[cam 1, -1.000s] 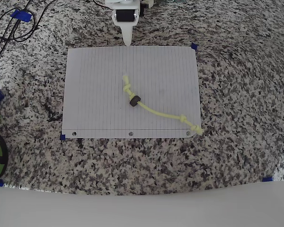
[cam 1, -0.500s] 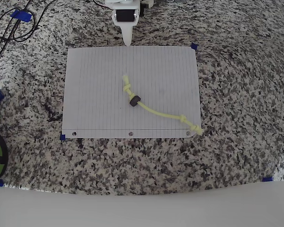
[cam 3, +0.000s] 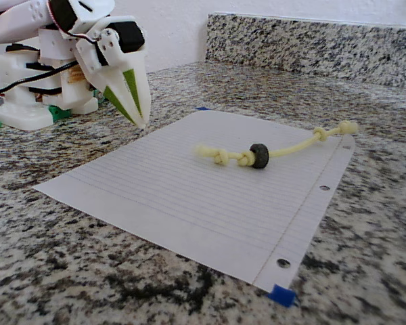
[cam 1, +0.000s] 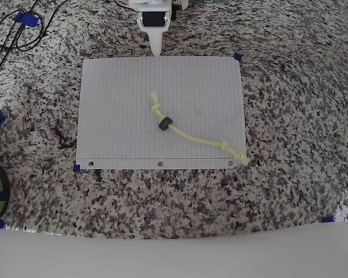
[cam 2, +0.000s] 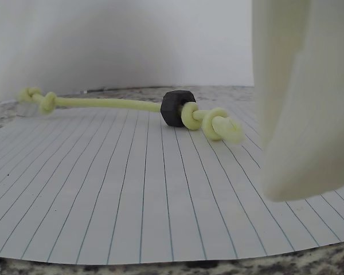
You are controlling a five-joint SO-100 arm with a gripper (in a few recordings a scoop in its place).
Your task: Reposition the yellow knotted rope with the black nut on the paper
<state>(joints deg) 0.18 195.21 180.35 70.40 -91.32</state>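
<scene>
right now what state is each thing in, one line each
yellow knotted rope: lying loose on the paper, one frayed end past the paper's corner, not gripped
black nut: threaded on the rope, resting against a knot
paper: flat on the granite counter, corners held by blue tape
gripper: shut, holding nothing, tip hovering at the paper's edge, apart from the rope

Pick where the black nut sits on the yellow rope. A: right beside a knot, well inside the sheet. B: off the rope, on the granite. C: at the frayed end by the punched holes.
A: the black nut touches a knot of the yellow rope, mid-paper.
</scene>
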